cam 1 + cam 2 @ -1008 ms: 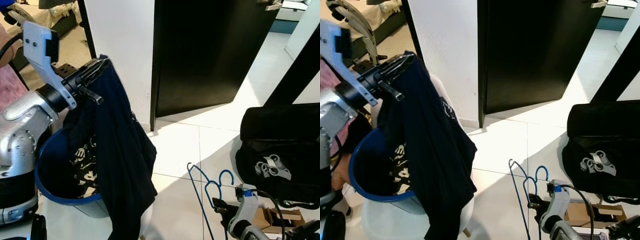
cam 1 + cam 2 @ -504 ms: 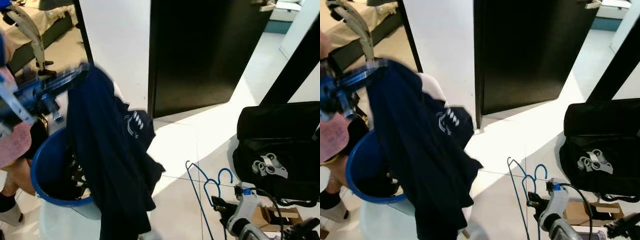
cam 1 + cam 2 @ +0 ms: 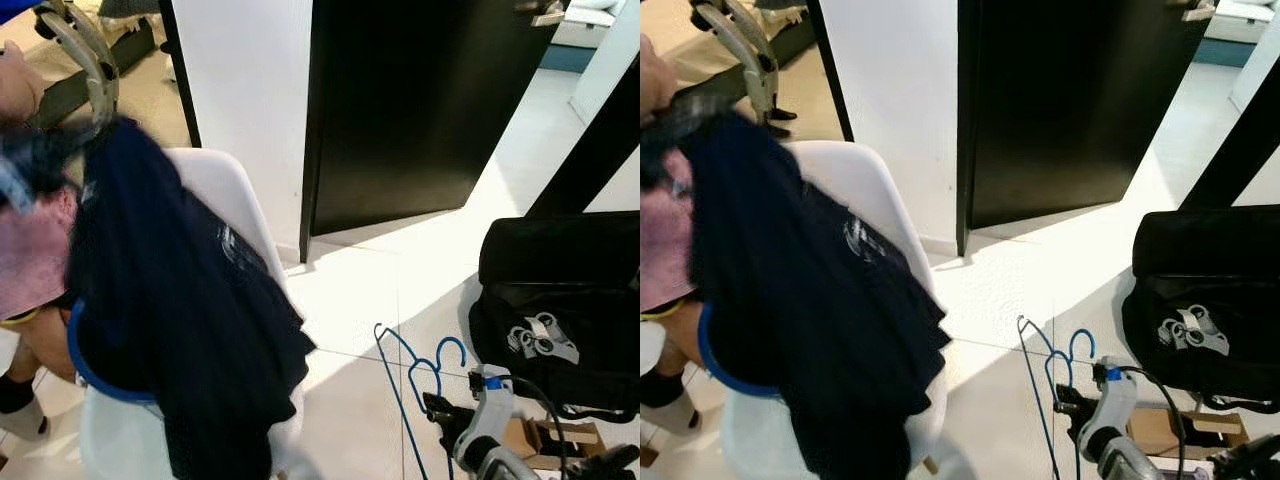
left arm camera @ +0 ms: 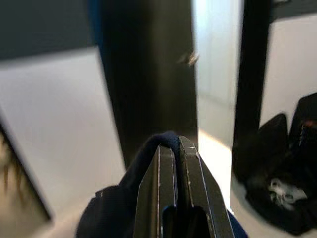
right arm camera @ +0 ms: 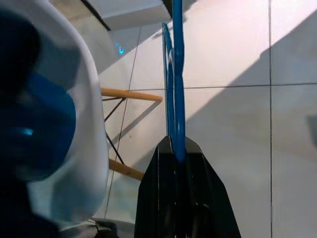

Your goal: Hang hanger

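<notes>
garment (image 3: 180, 320) pinched in closed left gripper (image 4: 170, 148), high left over bucket (image 3: 85, 365) — right gripper (image 5: 174, 153) clamped on blue hanger (image 3: 410, 370), near right. hold hook still, keep it level.

A thin blue wire hanger (image 3: 415, 372) is held low on the near right, above the white floor tiles. Its curled hook points up and away, and its long wires are pinched between two black fingers (image 5: 158, 198). A dark navy shirt (image 3: 170, 310) with a small white print is draped on the left, hanging down in folds.
</notes>
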{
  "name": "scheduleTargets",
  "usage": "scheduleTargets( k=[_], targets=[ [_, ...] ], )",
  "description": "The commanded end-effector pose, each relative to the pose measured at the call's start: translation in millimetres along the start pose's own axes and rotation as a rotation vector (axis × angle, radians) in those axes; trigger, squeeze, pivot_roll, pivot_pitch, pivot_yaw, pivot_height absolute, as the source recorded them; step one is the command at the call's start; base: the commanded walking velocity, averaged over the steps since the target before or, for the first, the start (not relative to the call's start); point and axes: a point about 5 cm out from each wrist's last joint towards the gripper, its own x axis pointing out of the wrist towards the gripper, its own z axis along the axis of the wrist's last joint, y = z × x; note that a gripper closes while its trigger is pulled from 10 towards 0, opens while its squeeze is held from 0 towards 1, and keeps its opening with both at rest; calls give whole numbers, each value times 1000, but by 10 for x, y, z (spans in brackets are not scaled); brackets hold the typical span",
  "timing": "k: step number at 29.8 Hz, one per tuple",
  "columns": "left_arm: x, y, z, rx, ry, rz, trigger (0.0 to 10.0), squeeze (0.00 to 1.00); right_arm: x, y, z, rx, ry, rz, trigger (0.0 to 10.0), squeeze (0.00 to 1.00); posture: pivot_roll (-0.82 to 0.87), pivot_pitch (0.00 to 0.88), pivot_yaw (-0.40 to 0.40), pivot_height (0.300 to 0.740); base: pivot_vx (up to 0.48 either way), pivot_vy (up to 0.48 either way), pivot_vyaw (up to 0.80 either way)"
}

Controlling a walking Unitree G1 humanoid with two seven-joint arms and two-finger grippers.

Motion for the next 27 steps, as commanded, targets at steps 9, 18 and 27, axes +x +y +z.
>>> scheduleTargets(
  k=[9, 18, 27],
  targets=[
    [414, -37, 542, 113, -254, -84, 0, 0, -8, -11, -53, 13, 7, -16, 10000, 0, 15, 99, -25, 740, 0, 0, 0],
    [547, 184, 807, 246, -323, 59, 0, 0, 2, -4, -60, 15, 6, -20, 10000, 0, 24, 82, -21, 740, 0, 0, 0],
    [714, 364, 1560, 511, -509, 261, 0, 0, 16, -13, -77, 21, 5, -32, 10000, 0, 32, 67, -12, 740, 0, 0, 0]
  ],
)
